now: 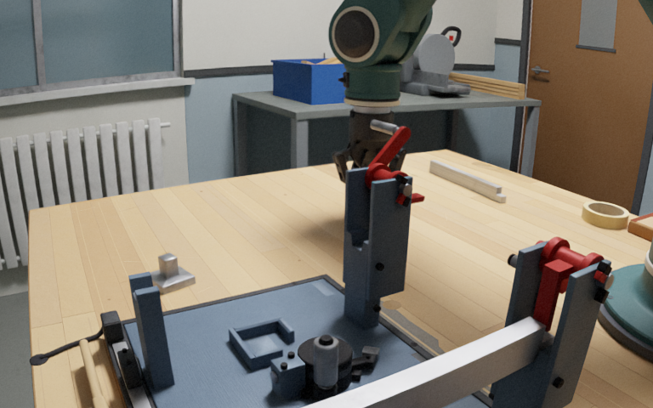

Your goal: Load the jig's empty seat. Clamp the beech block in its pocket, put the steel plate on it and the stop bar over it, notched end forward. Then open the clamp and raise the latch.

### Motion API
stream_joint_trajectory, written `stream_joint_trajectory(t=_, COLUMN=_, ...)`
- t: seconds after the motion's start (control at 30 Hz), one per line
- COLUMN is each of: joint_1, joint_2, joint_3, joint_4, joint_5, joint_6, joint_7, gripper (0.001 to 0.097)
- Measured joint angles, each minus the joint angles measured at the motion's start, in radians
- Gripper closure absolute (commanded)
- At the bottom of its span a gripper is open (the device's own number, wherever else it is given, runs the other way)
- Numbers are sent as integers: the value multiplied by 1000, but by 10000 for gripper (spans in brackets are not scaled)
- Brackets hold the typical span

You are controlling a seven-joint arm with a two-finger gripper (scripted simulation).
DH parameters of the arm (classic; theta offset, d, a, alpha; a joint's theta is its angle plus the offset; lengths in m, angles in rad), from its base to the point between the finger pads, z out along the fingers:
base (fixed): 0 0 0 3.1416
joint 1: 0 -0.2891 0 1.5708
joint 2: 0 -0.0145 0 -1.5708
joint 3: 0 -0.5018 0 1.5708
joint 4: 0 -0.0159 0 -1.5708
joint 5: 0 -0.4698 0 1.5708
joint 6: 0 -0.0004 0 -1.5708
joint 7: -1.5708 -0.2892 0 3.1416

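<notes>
The gripper [368, 161] sits right behind the top of the jig's tall rear post [375, 240], partly hidden by it. A red latch lever [389, 153] with a steel handle tip stands raised on that post. On the grey jig base, an empty square pocket [262, 341] lies beside a round black clamp [326, 365]. A steel plate with a knob [171, 275] rests on the table left of the jig. A pale stop bar [466, 180] lies far right on the table. A second bar [433, 373] sits in the near seat under a lowered red latch [558, 274]. The gripper is closed on something hidden behind the post.
Behind the work stand a grey side table with a blue bin [308, 79] and a saw, plus a radiator and a door. A tape roll [605, 214] lies at the right. A wooden-handled tool [91, 375] lies left of the jig.
</notes>
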Motion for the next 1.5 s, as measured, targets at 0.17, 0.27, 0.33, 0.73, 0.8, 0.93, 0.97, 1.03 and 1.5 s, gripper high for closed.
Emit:
stream_joint_trajectory(t=0.17, joint_1=0, joint_2=0, joint_3=0, joint_4=0, joint_5=0, joint_6=0, joint_7=0, gripper=901)
stream_joint_trajectory(t=0.27, joint_1=0, joint_2=-7, joint_3=0, joint_4=0, joint_5=0, joint_6=9, joint_7=0, gripper=901)
stream_joint_trajectory(t=0.33, joint_1=0, joint_2=-21, joint_3=0, joint_4=-1, joint_5=-1, joint_6=24, joint_7=1, gripper=901)
stream_joint_trajectory(t=0.73, joint_1=0, joint_2=-212, joint_3=0, joint_4=-58, joint_5=-6, joint_6=270, joint_7=5, gripper=901)
stream_joint_trajectory(t=0.8, joint_1=0, joint_2=-245, joint_3=1, joint_4=-79, joint_5=-7, joint_6=323, joint_7=6, gripper=901)
stream_joint_trajectory(t=0.93, joint_1=-1, joint_2=-296, joint_3=2, joint_4=-122, joint_5=-9, joint_6=416, joint_7=7, gripper=901)
stream_joint_trajectory(t=0.97, joint_1=-1, joint_2=-306, joint_3=2, joint_4=-132, joint_5=-9, joint_6=436, joint_7=7, gripper=901)
stream_joint_trajectory(t=1.03, joint_1=-1, joint_2=-320, joint_3=2, joint_4=-149, joint_5=-9, joint_6=467, joint_7=8, gripper=901)
stream_joint_trajectory(t=1.5, joint_1=-27, joint_2=-338, joint_3=4, joint_4=-171, joint_5=-9, joint_6=511, joint_7=-14, gripper=901)
